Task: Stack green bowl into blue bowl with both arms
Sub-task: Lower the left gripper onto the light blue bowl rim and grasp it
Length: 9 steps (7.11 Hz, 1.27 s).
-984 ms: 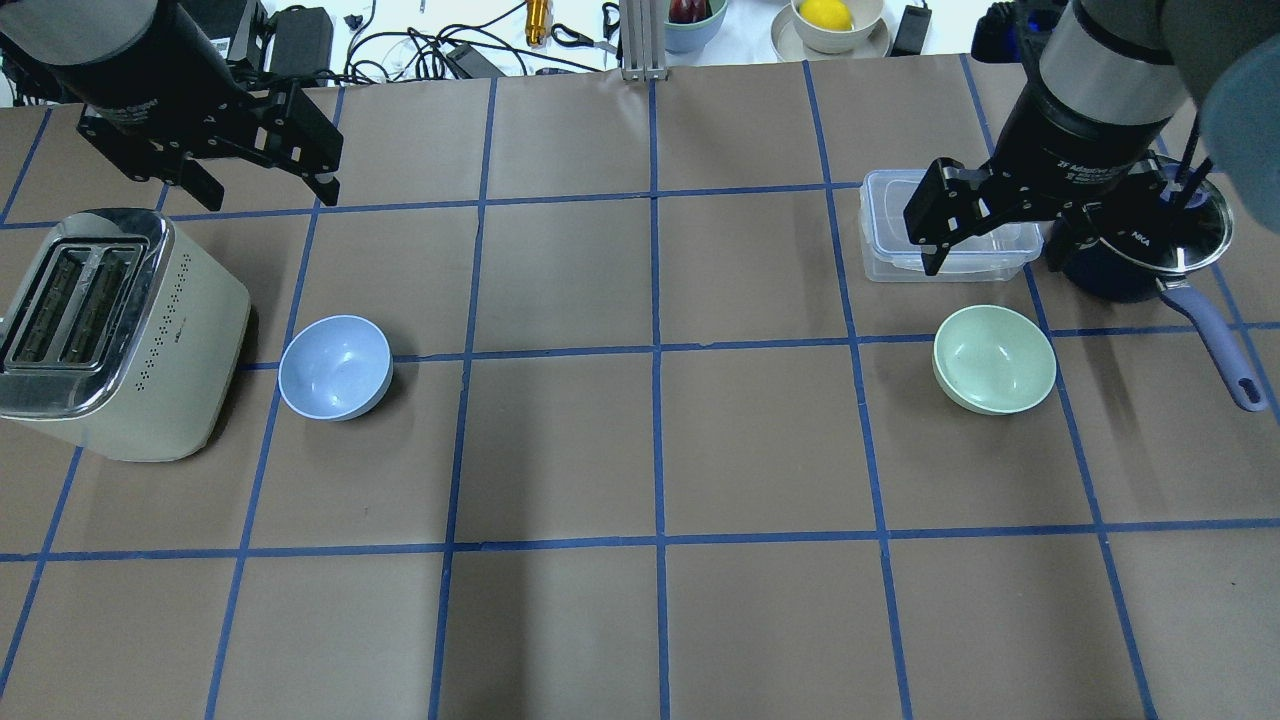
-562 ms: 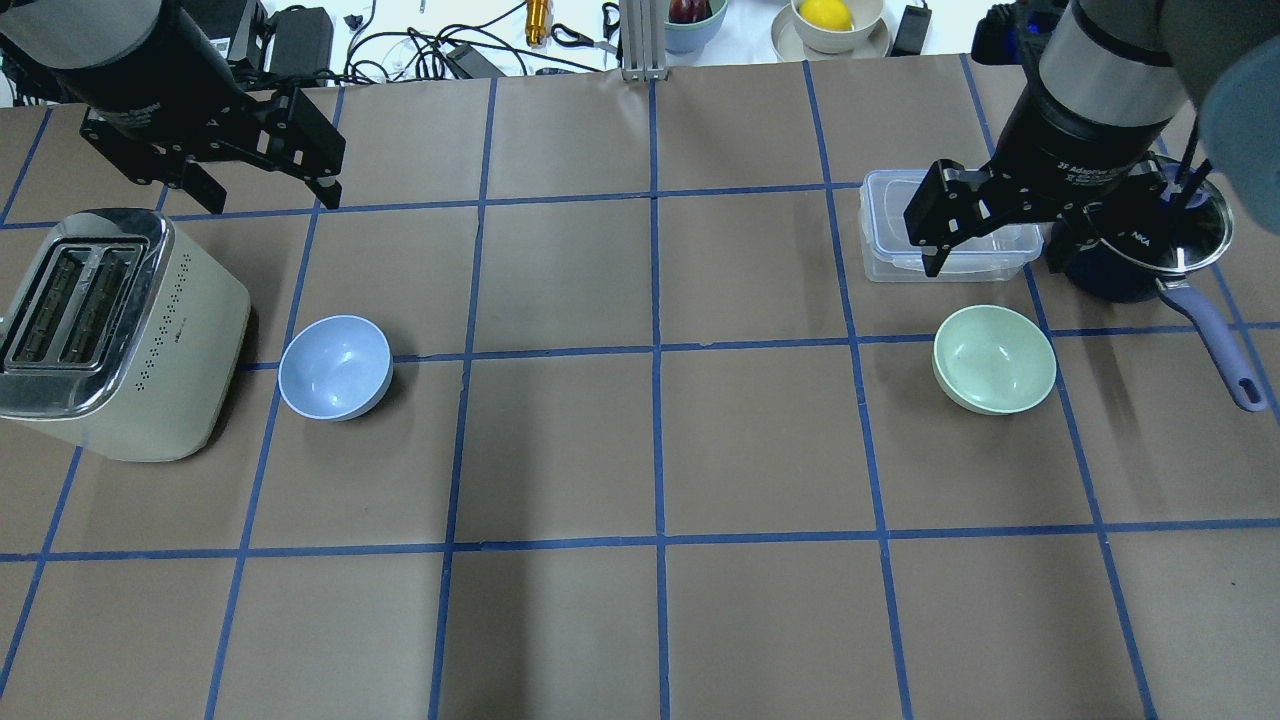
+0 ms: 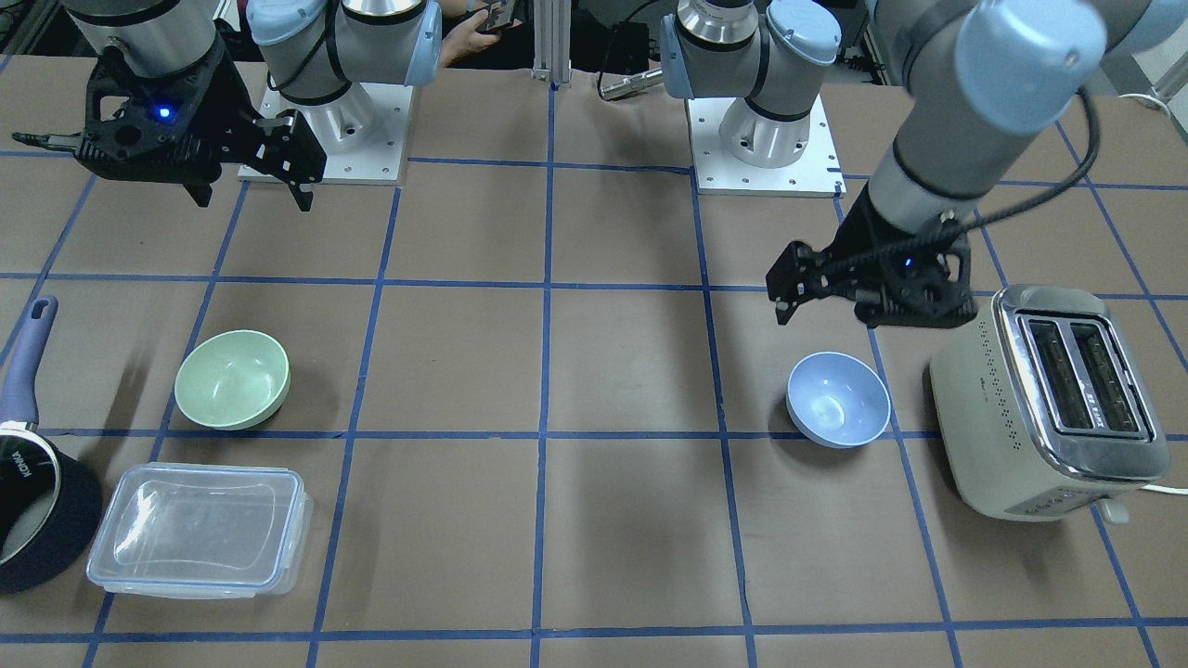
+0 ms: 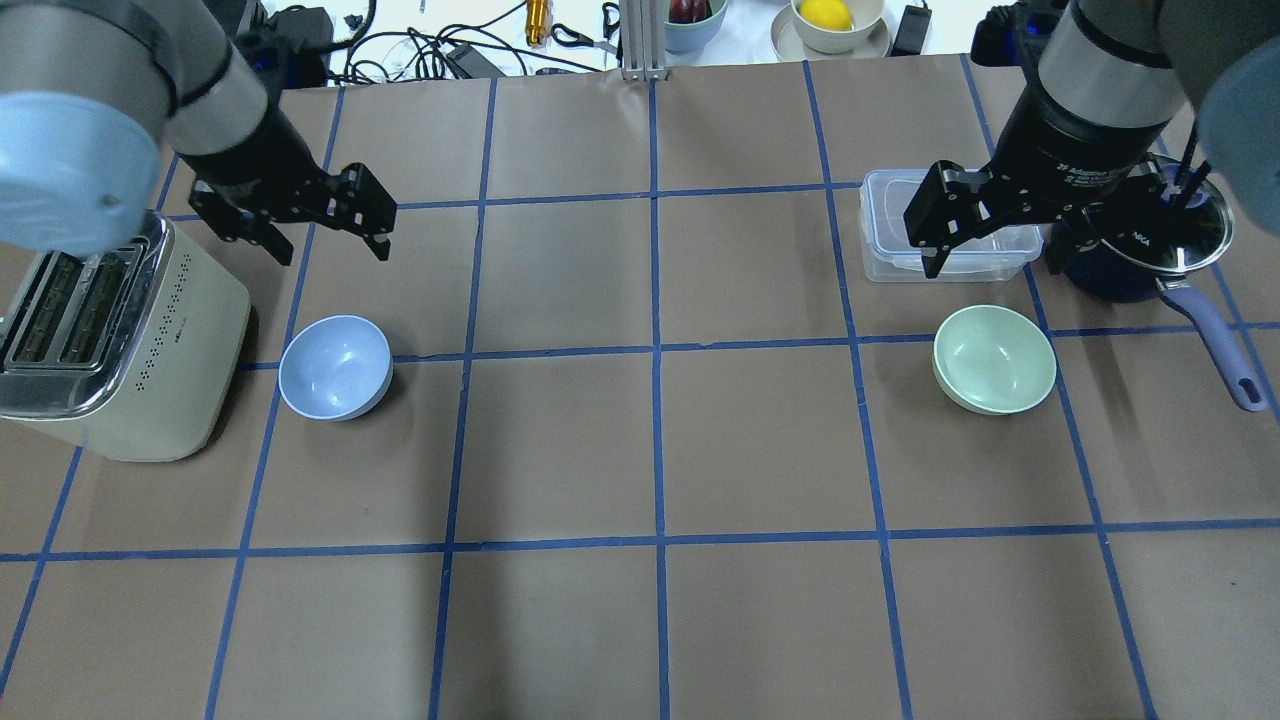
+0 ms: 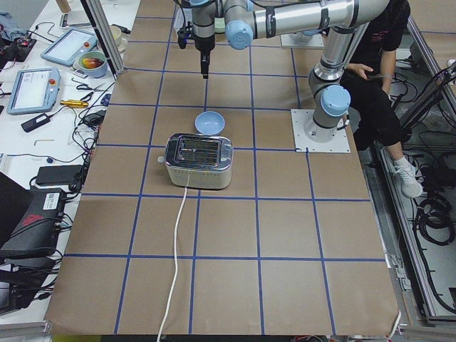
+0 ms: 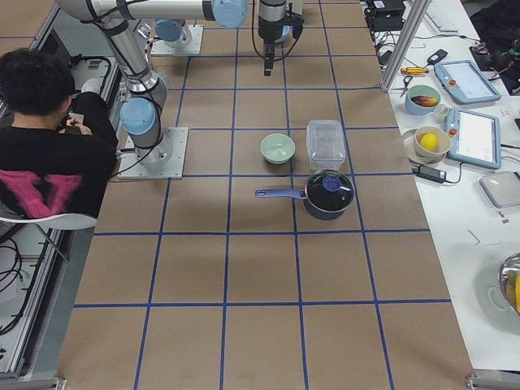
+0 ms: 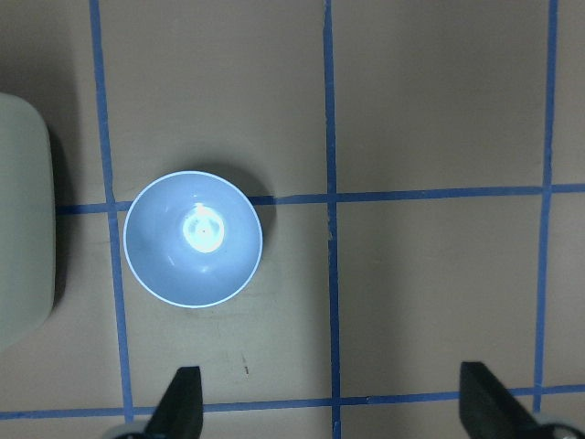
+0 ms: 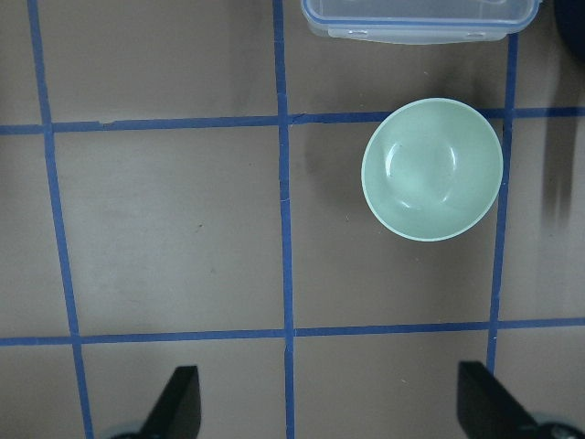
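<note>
The green bowl sits upright and empty on the table's right side; it also shows in the right wrist view. The blue bowl sits upright and empty on the left, beside the toaster, and shows in the left wrist view. My left gripper is open and empty, in the air just in front of the blue bowl. My right gripper is open and empty, in the air in front of the green bowl, over bare table. The two bowls are far apart.
A cream toaster stands left of the blue bowl. A clear lidded container and a dark blue saucepan with a lid and a long handle sit behind and right of the green bowl.
My left arm has come down toward the blue bowl, still open. My right gripper has hardly moved. The bowls have not moved.
</note>
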Tool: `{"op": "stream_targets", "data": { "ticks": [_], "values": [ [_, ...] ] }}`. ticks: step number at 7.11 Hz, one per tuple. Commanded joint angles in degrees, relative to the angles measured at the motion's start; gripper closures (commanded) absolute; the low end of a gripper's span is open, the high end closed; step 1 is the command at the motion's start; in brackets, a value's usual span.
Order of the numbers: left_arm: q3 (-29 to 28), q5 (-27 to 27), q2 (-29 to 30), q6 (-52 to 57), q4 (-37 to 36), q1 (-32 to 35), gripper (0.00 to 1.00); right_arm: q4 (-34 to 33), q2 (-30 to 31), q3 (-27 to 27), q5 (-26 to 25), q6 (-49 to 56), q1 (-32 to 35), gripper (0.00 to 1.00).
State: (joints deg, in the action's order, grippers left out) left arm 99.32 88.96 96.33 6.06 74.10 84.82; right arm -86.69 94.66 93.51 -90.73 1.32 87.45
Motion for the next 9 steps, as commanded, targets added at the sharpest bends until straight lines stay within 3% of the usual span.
{"op": "stream_targets", "data": {
  "ticks": [1, 4, 5, 6, 7, 9],
  "values": [
    [13.23, 4.0, 6.74, 0.87, -16.85, -0.27, 0.0, 0.03, 0.0, -0.17, 0.11, 0.09, 0.0, 0.0],
    [14.32, 4.29, 13.95, 3.07, -23.89, -0.36, 0.09, -4.24, -5.16, 0.62, -0.77, 2.36, -5.85, 0.0],
    [14.15, 5.51, 14.58, 4.21, -25.83, -0.36, 0.63, -7.58, -7.01, 0.97, -0.85, 6.2, -11.46, 0.0],
    [14.23, 6.04, 14.41, 4.22, -25.85, -0.27, 1.0, -8.13, -9.55, 2.02, -0.07, 9.55, -17.26, 0.0],
    [13.8, 6.65, 13.63, 3.7, -25.85, -0.1, 1.0, -9.62, -13.23, 3.07, 0.37, 14.54, -21.32, 0.0],
    [13.62, 7.54, 13.44, 1.08, -26.2, 1.3, 1.0, -14.11, -16.78, 6.23, 0.46, 15.56, -22.76, 0.0]
  ]
}}
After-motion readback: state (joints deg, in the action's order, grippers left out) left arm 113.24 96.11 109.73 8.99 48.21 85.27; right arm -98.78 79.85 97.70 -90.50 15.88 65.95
